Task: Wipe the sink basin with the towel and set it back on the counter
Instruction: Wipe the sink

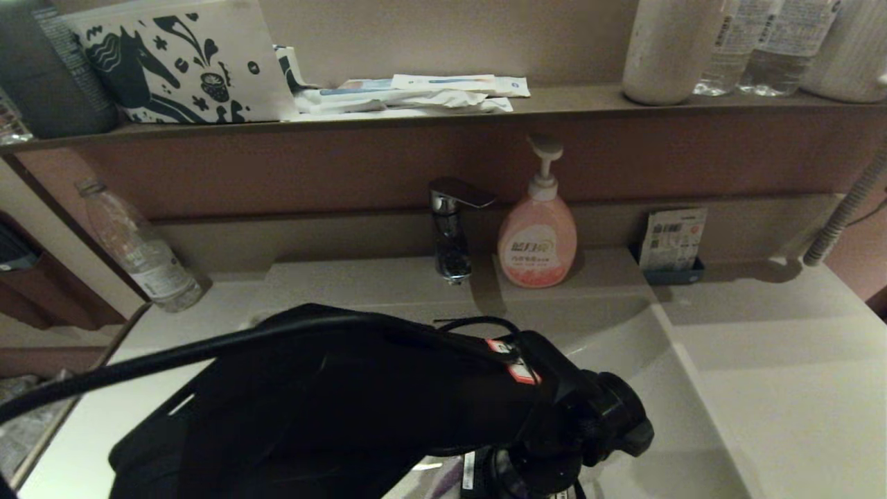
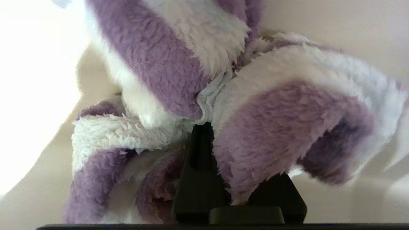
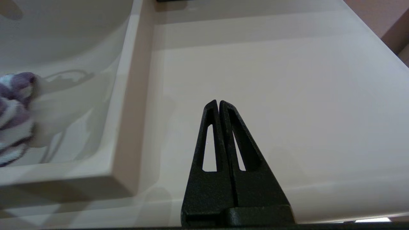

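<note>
The purple-and-white striped towel [image 2: 274, 127] is bunched up against the cream sink basin [image 2: 335, 28], and my left gripper [image 2: 207, 131] is shut on it; one finger is buried in the pile. In the head view my left arm [image 1: 388, 395] reaches down into the sink basin [image 1: 624, 333] and covers most of it, the drain included. Only a scrap of the towel [image 1: 443, 479] shows under the wrist. My right gripper [image 3: 219, 103] is shut and empty above the counter [image 3: 287, 83], right of the basin; the towel [image 3: 14, 115] shows at that view's edge.
A chrome faucet [image 1: 450, 229] and a pink soap bottle [image 1: 537, 239] stand behind the basin. A small card holder [image 1: 671, 246] sits on the counter [image 1: 797, 388] at the back right. A plastic bottle [image 1: 142, 249] stands at the left. The brown shelf [image 1: 568, 100] carries packets and bottles.
</note>
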